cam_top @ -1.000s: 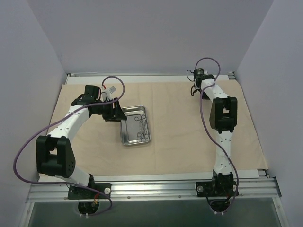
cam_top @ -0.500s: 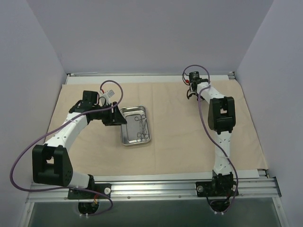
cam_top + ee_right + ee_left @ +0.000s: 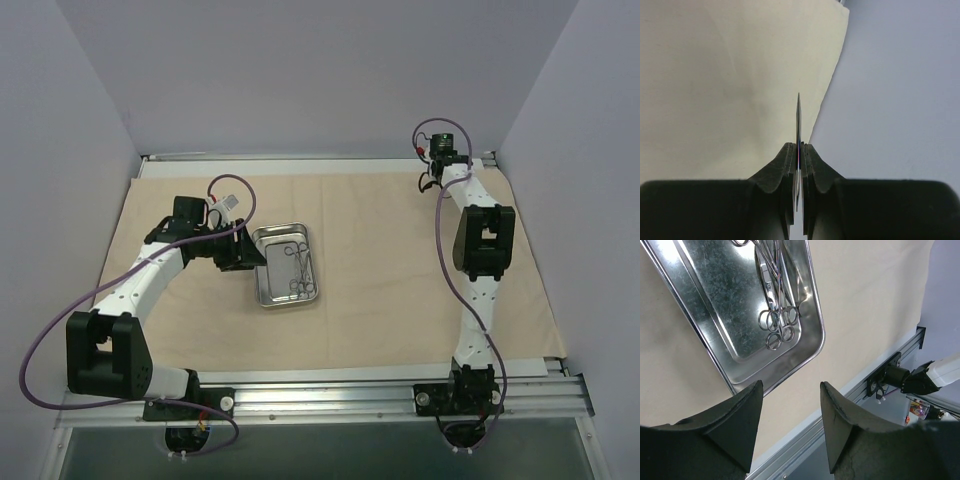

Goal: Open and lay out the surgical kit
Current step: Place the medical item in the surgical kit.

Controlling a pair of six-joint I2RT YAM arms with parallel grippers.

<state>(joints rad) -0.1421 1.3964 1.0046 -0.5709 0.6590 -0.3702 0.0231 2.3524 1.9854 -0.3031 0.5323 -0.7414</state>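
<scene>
Tray (image 3: 715, 300), small shiny steel, sits flat on the spread beige cloth wrap (image 3: 390, 260), just off table centre toward 9 o'clock in top view. Instruments (image 3: 775, 325) lie inside along its 3 o'clock wall, most ring handles at 6 o'clock end, one pair at 12, overlapping. Wrap looks fully opened, so step in hand is prob. lifting instruments out and laying them on the cloth.

Left gripper (image 3: 790, 405) hovers by tray's 9–10 o'clock edge, fingers apart, nothing btwn them. Right gripper (image 3: 798, 150) is off at cloth's 1 o'clock corner, fingers pressed together; thin sliver shows btwn pads, can't tell what.

To do it well: bring L over the ring handles w/ jaws straddling one shank only, since the pieces are tangled and two may come up together. Clear the raised rim before descending. Tray is light on cloth and may skid, so lift straight up, no dragging.
</scene>
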